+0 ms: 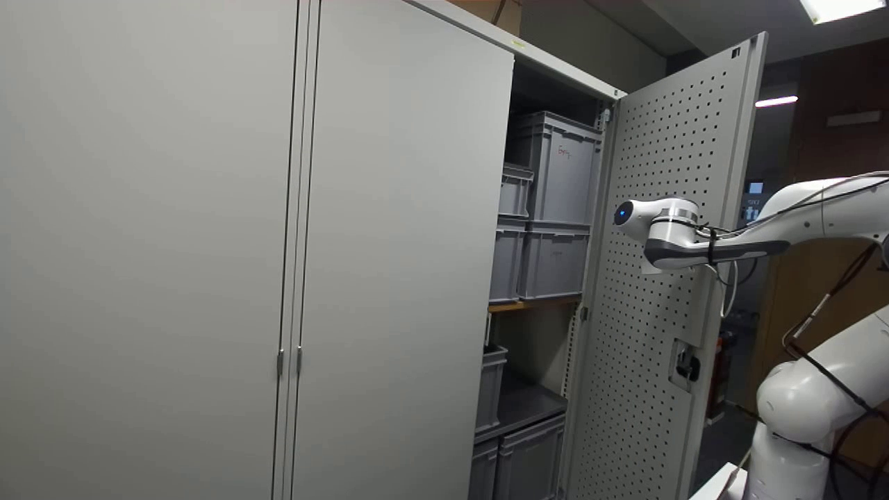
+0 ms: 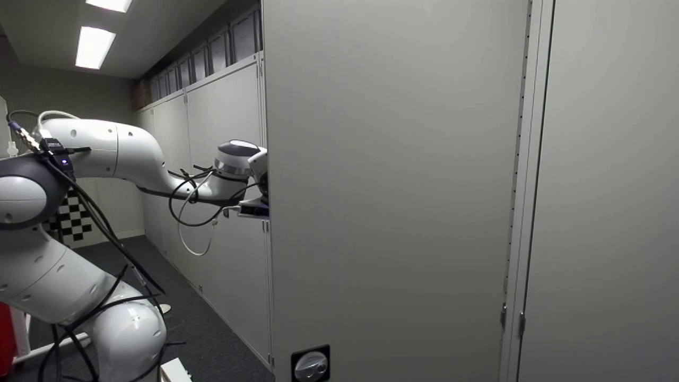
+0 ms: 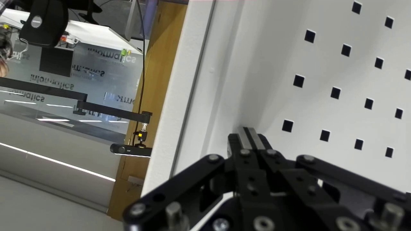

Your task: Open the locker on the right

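Note:
The locker is the tall light-grey cabinet at the right in an exterior view. Its narrow door (image 1: 635, 375) stands swung wide open, its perforated inner face showing, with a black latch (image 1: 686, 364) low near the free edge. Grey bins (image 1: 566, 167) on shelves show inside. In an exterior view the door's flat outer face (image 2: 392, 185) hides my gripper. In the wrist view my gripper (image 3: 249, 130) is shut and empty. Its fingertips point at the door's perforated inner face (image 3: 321, 106), close to the folded edge; whether they touch it I cannot tell.
Wider grey doors with slim bar pulls stand shut beside the opening (image 1: 403, 243). More grey cabinets (image 2: 223, 116) line the wall behind the arm. Loose cables (image 2: 193, 223) hang from the arm's wrist. A white surface (image 1: 726, 479) is by the arm's base.

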You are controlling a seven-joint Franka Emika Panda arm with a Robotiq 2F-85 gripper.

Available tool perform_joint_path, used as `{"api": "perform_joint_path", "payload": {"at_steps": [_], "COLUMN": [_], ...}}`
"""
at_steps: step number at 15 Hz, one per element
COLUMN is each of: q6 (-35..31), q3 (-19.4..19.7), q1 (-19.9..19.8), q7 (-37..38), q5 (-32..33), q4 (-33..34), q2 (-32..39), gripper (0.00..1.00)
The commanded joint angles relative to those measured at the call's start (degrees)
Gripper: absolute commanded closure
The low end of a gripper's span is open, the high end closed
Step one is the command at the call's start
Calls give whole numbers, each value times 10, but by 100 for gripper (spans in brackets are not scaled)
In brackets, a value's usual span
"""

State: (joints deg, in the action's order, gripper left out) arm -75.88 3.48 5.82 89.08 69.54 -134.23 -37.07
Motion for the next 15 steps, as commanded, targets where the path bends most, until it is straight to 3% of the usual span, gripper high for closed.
{"api": "perform_joint_path", "payload": {"at_steps": [1, 5, 15], "q6": [-26, -56, -208], "q3": [0, -4, -30], "q1": [-9, 1, 25], "q7": [-8, -12, -61], "q5": [-2, -9, -50], "q4": [-12, -6, 3], "q2": [-17, -16, -9], "gripper": [100, 100, 100]}}
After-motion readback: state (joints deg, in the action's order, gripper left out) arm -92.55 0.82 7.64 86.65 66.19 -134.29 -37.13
